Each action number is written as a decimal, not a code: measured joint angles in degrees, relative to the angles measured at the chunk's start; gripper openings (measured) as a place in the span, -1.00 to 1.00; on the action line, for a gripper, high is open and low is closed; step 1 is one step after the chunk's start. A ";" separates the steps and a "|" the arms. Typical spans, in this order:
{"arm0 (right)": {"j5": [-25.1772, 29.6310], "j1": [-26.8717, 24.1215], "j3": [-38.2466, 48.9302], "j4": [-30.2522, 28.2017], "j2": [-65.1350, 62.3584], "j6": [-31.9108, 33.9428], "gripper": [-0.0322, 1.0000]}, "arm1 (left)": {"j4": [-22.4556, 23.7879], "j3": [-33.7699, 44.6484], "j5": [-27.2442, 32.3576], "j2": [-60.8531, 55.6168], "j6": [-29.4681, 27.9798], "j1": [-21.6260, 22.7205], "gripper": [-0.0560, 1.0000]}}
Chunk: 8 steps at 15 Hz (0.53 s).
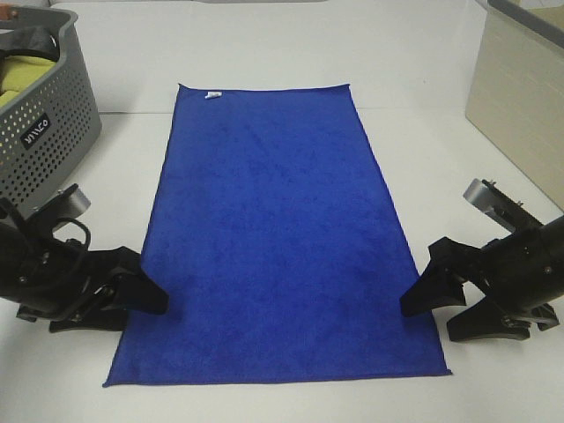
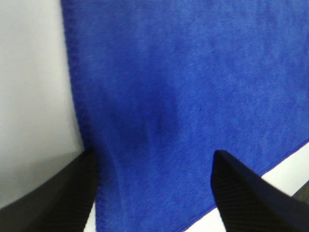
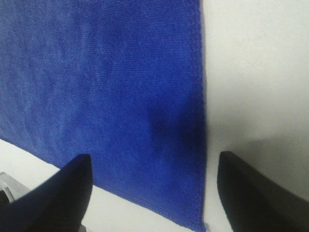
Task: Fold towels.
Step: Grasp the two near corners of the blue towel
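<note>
Grey basket (image 1: 55, 123) holds something yellow (image 1: 22, 75); blue towel (image 1: 278, 238) flat; left tool (image 2: 153, 157), right tool (image 3: 153, 159) both apart.

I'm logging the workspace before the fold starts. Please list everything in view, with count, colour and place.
towel: 1, blue, spread flat in the middle of the table
tag: 1, white, on the towel's far edge, near its left corner
basket: 1, grey, perforated, at the far left of the table
cloth: 1, yellow-green, inside the basket, mostly hidden
panel: 1, beige, standing at the far right
table: 1, white, under everything
left tool: 1, black, open, at the towel's left edge near the front corner
right tool: 1, black, open, at the towel's right edge near the front corner
</note>
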 joint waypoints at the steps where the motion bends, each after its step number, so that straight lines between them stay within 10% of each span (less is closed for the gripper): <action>1: 0.86 0.00 -0.69 0.52 0.97 -0.23 0.38 | -0.06 -1.32 0.46 1.09 -0.57 -0.86 0.30; 8: -2.12 7.51 -5.73 0.29 4.01 3.21 0.10 | 0.06 -3.21 -0.06 3.27 -1.20 -1.26 -0.24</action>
